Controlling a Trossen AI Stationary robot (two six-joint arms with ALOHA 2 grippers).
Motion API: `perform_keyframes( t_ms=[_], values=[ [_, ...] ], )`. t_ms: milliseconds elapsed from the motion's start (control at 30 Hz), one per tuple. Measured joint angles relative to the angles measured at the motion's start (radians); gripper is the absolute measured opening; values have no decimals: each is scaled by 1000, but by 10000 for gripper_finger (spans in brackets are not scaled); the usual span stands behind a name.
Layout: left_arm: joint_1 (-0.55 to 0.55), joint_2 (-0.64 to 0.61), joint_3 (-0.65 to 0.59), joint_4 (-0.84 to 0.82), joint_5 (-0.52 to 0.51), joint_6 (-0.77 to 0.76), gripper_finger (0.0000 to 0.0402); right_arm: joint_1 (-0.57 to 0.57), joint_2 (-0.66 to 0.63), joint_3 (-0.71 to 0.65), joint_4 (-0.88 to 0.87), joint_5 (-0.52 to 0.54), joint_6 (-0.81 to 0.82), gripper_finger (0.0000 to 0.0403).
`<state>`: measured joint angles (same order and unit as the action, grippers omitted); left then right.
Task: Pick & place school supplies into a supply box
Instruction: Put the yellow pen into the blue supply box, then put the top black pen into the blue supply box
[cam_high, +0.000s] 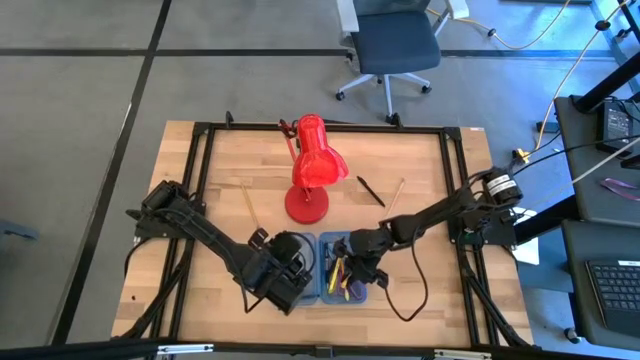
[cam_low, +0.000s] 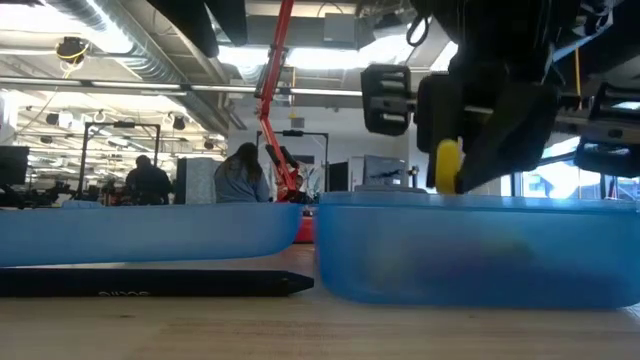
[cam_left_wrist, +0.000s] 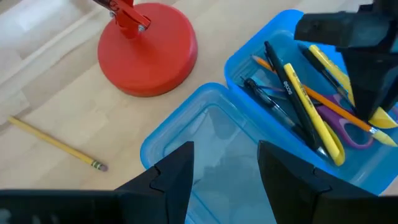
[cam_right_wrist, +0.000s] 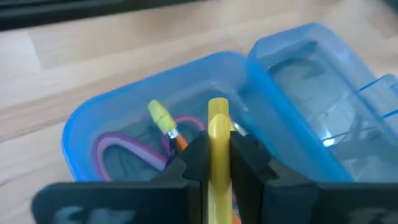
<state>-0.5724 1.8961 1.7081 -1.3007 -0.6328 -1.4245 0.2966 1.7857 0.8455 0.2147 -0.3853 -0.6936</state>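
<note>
right gripper (cam_right_wrist: 217, 158) over the filled half of the supply box (cam_high: 325, 290), clamped on a yellow pen (cam_right_wrist: 217, 127); I read the pen's length as pointing down toward the box, directly above the scissors (cam_left_wrist: 348, 127) and pens inside | left gripper (cam_left_wrist: 224, 171) nearer the empty half, fingers spread, holding nothing | loose pencil (cam_high: 247, 203) lies well apart on the table (cam_high: 420, 170)

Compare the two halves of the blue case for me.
The filled half holds yellow and black pens, an orange pencil and purple scissors; the empty half holds nothing. The right gripper, shut on a yellow pen, hangs over the filled half; the left gripper, open, hangs over the empty half. Both are translucent blue, round-cornered.
</note>
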Motion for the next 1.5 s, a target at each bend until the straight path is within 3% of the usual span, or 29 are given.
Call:
perform_keyframes(
  t_ms=[400,533,700,1033,1233,1400,1500],
  values=[
    [0,0,0,0,-3,-10,169,0,5,0,-18,41,21,110],
    [5,-2,0,-10,1,-9,169,0,-19,6,-21,136,128,134],
    [29,-37,0,30,17,53,169,-11,-120,8,-35,142,224,141],
    [159,-41,0,207,243,324,169,-115,-337,-7,-329,175,402,141],
    [219,-41,0,525,424,660,169,-231,-453,-28,-444,296,542,142],
    [239,-40,-2,663,544,868,169,-316,-517,-34,-562,435,614,142],
    [261,-35,-78,904,675,986,169,-339,-524,-35,-612,448,637,142]
  ],
)
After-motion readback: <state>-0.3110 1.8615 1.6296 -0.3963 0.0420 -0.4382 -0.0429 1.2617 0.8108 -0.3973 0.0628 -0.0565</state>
